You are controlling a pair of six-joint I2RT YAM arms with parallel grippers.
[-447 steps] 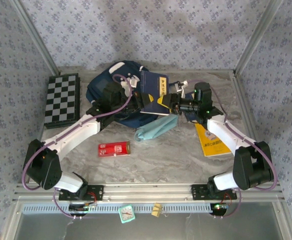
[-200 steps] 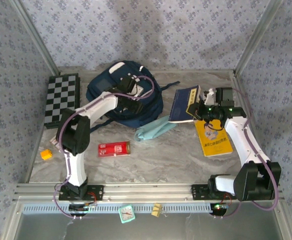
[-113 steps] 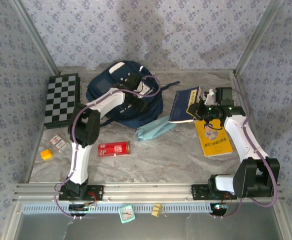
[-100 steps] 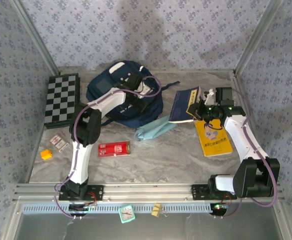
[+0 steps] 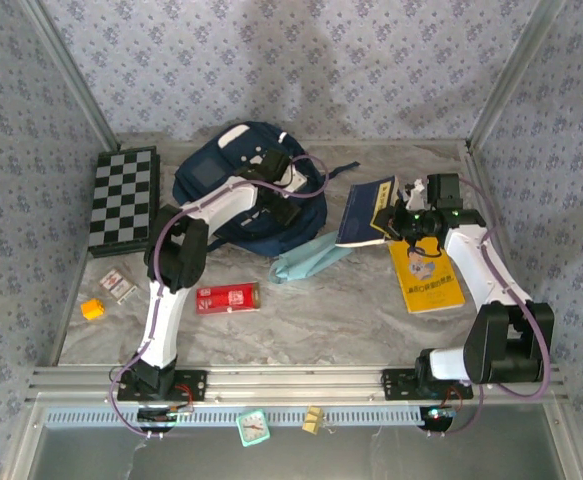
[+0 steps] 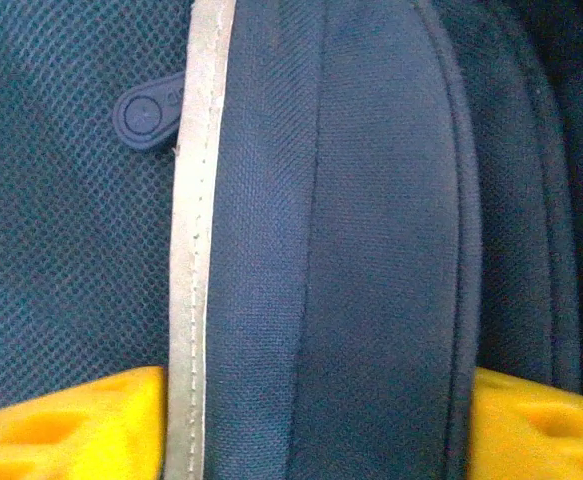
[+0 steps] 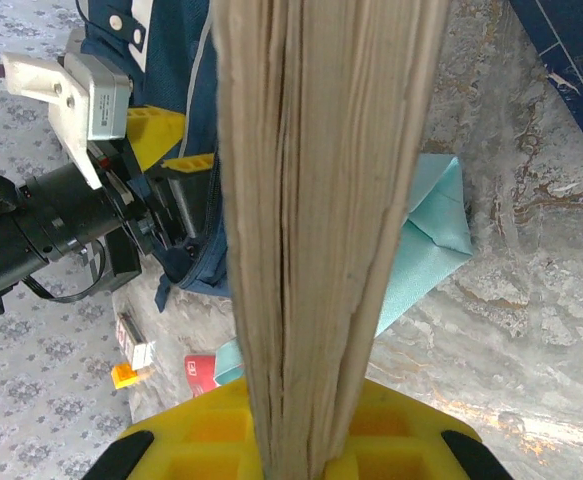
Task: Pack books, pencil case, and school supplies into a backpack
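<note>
Left gripper (image 6: 319, 400) clamps a fold at the backpack (image 5: 206, 172) rim; its arm has shifted in the last second. Pencil case (image 5: 306, 262) lies just front-right of the backpack. Right gripper (image 7: 306, 410), closed on a navy book (image 5: 363, 212), has drawn it back to the backpack's right. Nothing appears packed; insertion likely needs repeating.

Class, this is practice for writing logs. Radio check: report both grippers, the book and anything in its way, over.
Left gripper clamped on backpack rim. Right gripper shut on blue book, not yet in backpack. Pencil case on table by backpack's near edge.
</note>
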